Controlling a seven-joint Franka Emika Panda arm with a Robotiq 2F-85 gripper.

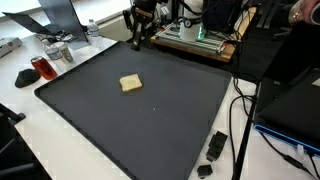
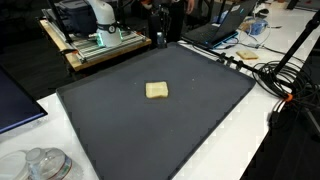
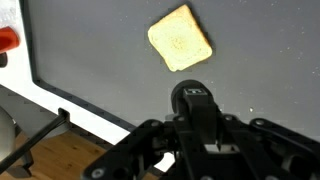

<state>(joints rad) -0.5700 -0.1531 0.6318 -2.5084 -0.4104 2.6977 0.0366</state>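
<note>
A slice of toasted bread (image 1: 130,84) (image 2: 157,91) lies flat near the middle of a large black mat (image 1: 150,125) (image 2: 140,135). My gripper (image 1: 137,40) (image 2: 160,38) hangs over the mat's far edge, well away from the bread. In the wrist view the bread (image 3: 180,38) sits ahead of the gripper (image 3: 195,98), whose two fingers are closed on a dark object. The object is held between them.
A wooden platform with equipment (image 1: 195,42) (image 2: 90,48) stands behind the mat. A red object (image 1: 39,68), a black mouse (image 1: 25,77) and a glass jar (image 1: 60,52) sit off one side. Black adapters (image 1: 216,146) and cables lie by a corner; a laptop (image 2: 215,30) is nearby.
</note>
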